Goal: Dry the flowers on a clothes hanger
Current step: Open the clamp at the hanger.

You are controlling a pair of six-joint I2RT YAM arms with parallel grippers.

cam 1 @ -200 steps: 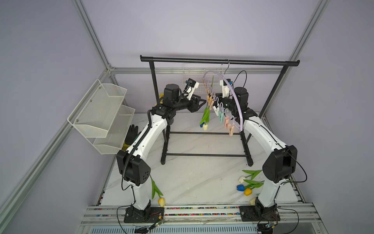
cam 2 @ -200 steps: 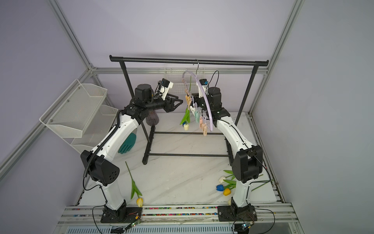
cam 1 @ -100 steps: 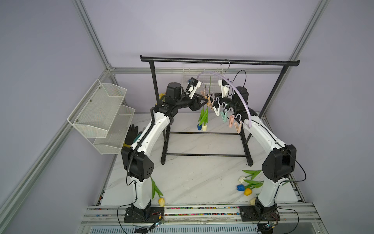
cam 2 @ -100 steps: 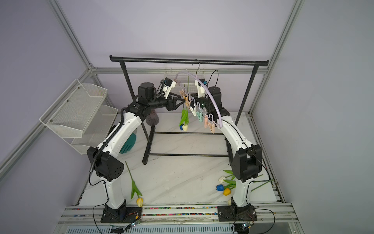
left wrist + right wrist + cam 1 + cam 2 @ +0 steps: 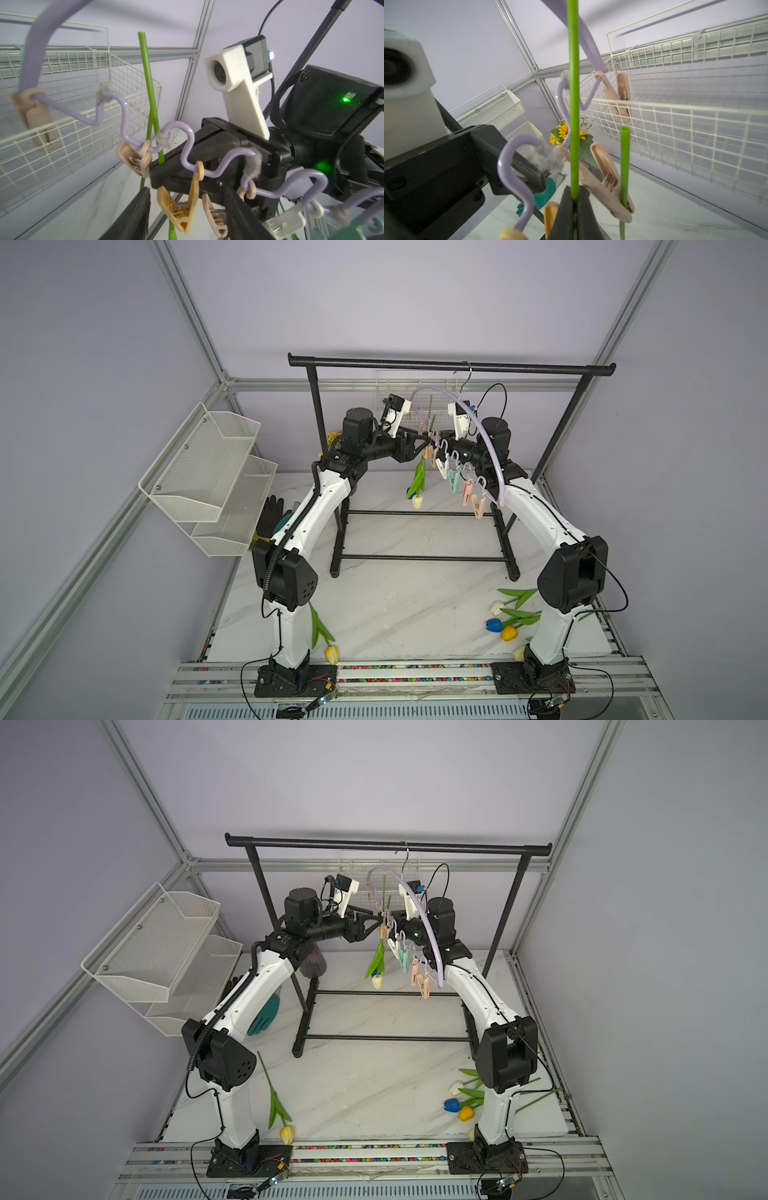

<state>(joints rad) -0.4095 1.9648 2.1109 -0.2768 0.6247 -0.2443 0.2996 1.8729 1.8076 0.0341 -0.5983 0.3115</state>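
At 7 o'clock on the table a yellow flower lies by your left arm's base, just where it lay a second ago.

Up near 12 o'clock, your left gripper has pushed in from the 9 o'clock side. A second ago it stood short of the pegs. Now its fingers stand apart with an orange peg hanging between them, and I cannot tell whether they touch it.

Just to the right, two flowers hang head down. The short-stemmed flower is pinched in a pink peg. The long-stemmed flower is clamped in the closed jaws of your right gripper, which reaches in from 3 o'clock. A cream head hangs lowest in both top views.

The hanger is hooked on the black rail. A second ago it hung at much the same angle. The arc spreads wide and its low end points toward 4 o'clock over your right forearm.

At 5 o'clock the loose flowers lie by your right arm's base, unmoved.
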